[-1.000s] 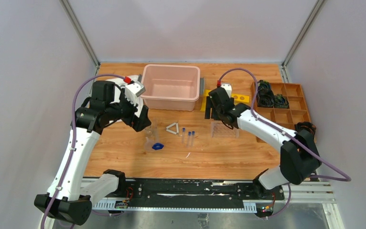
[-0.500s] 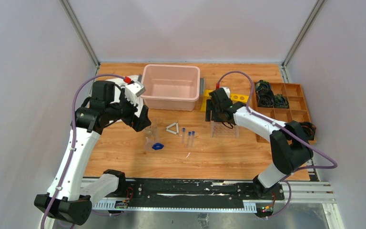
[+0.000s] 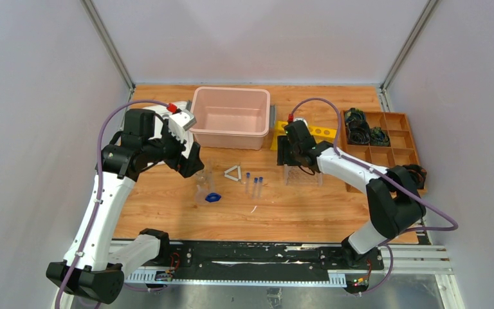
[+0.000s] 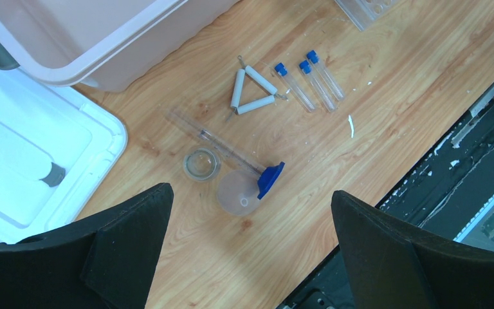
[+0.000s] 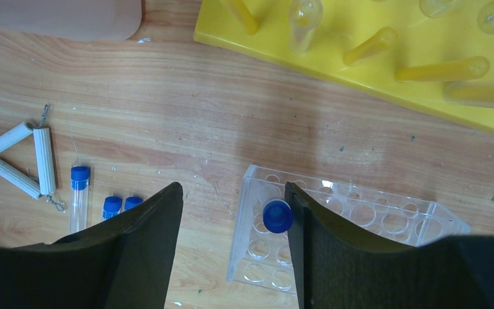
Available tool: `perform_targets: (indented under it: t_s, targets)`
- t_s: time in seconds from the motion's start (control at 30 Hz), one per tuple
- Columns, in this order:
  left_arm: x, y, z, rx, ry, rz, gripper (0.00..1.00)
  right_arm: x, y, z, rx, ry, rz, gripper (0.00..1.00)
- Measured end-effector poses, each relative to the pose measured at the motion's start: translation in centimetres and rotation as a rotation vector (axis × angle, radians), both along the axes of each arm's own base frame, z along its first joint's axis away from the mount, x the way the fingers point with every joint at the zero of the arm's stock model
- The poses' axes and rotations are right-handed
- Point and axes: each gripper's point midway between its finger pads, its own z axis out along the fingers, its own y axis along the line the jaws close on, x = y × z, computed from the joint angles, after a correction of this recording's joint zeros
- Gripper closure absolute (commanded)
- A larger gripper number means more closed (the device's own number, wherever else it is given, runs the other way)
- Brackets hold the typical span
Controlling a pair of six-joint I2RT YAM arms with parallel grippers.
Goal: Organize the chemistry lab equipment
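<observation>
Left gripper (image 4: 251,198) wide open above glass beaker (image 4: 201,163), right gripper (image 5: 233,193) jaws parted, unclamped, astride blue-capped tube (image 5: 276,215) upright in clear tube rack (image 5: 386,222), right of centre.

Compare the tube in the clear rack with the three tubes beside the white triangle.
The racked tube stands upright in the clear rack; the three loose tubes lie flat on the table. The racked tube is alone; the loose tubes lie side by side. All have blue caps.

walls (image 3: 38,96): plain pale grey | table (image 3: 296,212): wood-grain top | corner posts (image 3: 106,42): metal
</observation>
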Motion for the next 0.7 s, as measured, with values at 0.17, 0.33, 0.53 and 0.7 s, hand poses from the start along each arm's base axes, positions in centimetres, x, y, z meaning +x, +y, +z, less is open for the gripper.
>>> perform_targets:
  t_s: [0.17,0.33,0.53,0.7]
  targets:
    - [0.0,0.0,0.0,0.0,0.0,0.0,0.0,-0.3,0.1,0.4,0.017,-0.014,0.013,0.42]
    - [0.0,0.0,0.0,0.0,0.0,0.0,0.0,-0.3,0.2,1.4,0.032,-0.039,0.023,0.4]
    - [0.0,0.0,0.0,0.0,0.0,0.0,0.0,-0.6,-0.6,2.2,0.015,-0.05,0.003,0.4]
    - [0.0,0.1,0.0,0.003,-0.001,0.003,0.0,-1.9,-1.1,5.2,0.05,-0.09,-0.039,0.49]
